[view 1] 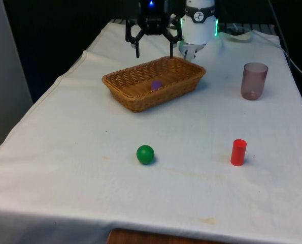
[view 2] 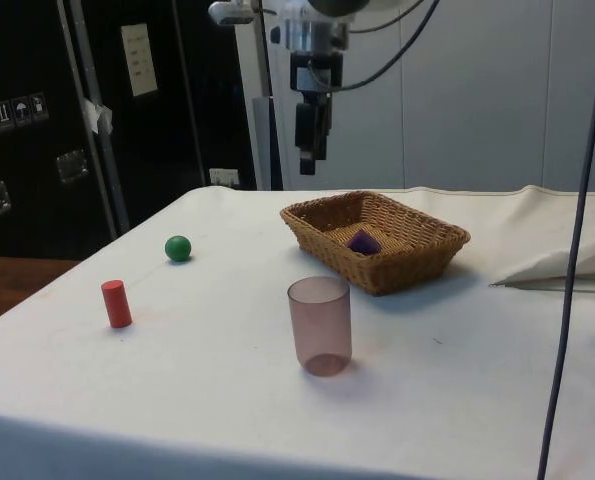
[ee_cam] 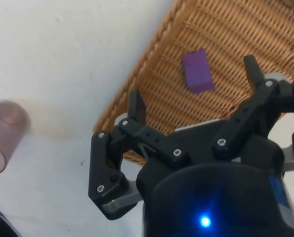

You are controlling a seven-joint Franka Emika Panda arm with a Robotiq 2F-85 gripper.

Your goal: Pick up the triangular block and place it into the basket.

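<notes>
A small purple block [view 1: 156, 85] lies on the floor of the wicker basket [view 1: 186, 81], seen too in the side view as the purple block [view 2: 363, 242] and in the wrist view as the purple block [ee_cam: 196, 70]. My gripper [view 1: 154, 51] hangs open and empty well above the basket's far rim. In the side view the gripper [view 2: 311, 150] is high over the basket [view 2: 417, 262]. The wrist view has the gripper [ee_cam: 193, 84] over the basket [ee_cam: 137, 94], fingers spread wide apart.
A translucent pink cup [view 1: 254, 81] stands at the front view's right. Nearer the camera are a green ball [view 1: 145, 154] and a red cylinder [view 1: 238, 152]. A folded cloth edge [view 2: 557, 268] lies beside the basket in the side view.
</notes>
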